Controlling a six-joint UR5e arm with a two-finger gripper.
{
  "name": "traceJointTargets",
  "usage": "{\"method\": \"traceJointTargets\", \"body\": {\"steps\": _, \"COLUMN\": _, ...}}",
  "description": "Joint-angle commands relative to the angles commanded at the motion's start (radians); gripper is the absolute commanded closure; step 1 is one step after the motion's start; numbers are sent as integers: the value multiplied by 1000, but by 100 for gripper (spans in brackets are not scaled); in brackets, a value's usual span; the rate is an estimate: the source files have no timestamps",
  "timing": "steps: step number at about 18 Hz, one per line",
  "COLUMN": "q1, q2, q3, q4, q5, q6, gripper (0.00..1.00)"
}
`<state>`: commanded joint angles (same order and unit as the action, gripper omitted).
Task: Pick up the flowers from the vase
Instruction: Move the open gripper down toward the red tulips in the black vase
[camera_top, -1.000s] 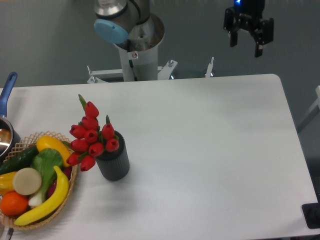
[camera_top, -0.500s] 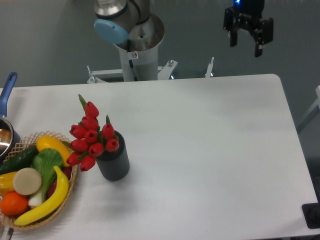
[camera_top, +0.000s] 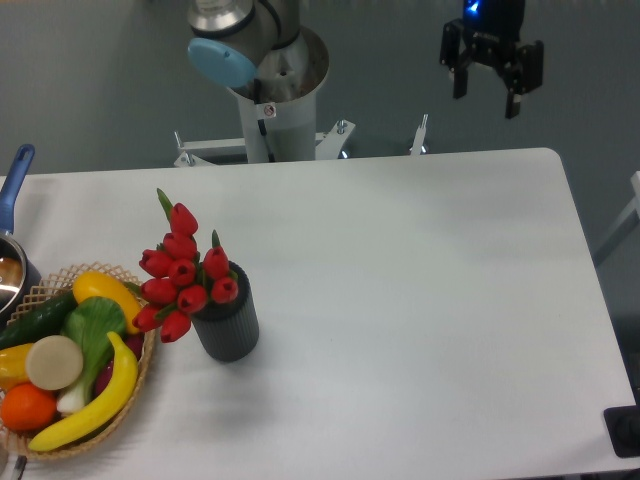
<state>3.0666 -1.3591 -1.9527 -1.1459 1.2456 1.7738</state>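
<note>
The flowers (camera_top: 180, 270), a bunch of glossy red tulip buds with green stems, stand in the vase (camera_top: 227, 322), a small dark grey ribbed cylinder on the left part of the white table. The bunch leans left over the vase's rim. My gripper (camera_top: 486, 97) hangs high above the table's far right edge, far from the flowers. Its two black fingers point down, spread apart, with nothing between them.
A wicker basket (camera_top: 125, 408) of plastic fruit and vegetables sits at the front left, touching the flowers' side. A steel pot with a blue handle (camera_top: 14, 178) is at the left edge. The arm's base (camera_top: 275, 95) stands behind the table.
My gripper has barely moved. The flowers, vase and basket have not moved.
</note>
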Motion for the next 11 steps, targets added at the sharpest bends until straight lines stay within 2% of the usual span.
{"method": "traceJointTargets", "body": {"steps": 3, "q1": -49, "q2": -12, "q3": -5, "q4": 34, "q5": -26, "q6": -138, "gripper": 0}}
{"method": "traceJointTargets", "body": {"steps": 6, "q1": -57, "q2": -31, "q3": -23, "q4": 61, "q5": -185, "q6": -290, "gripper": 0}}
{"method": "traceJointTargets", "body": {"steps": 9, "q1": -57, "q2": -44, "q3": -60, "q4": 95, "q5": -354, "q6": -312, "gripper": 0}}
{"method": "traceJointTargets", "body": {"steps": 11, "q1": -60, "q2": -75, "q3": -74, "q4": 129, "q5": -466, "q6": -307, "gripper": 0}}
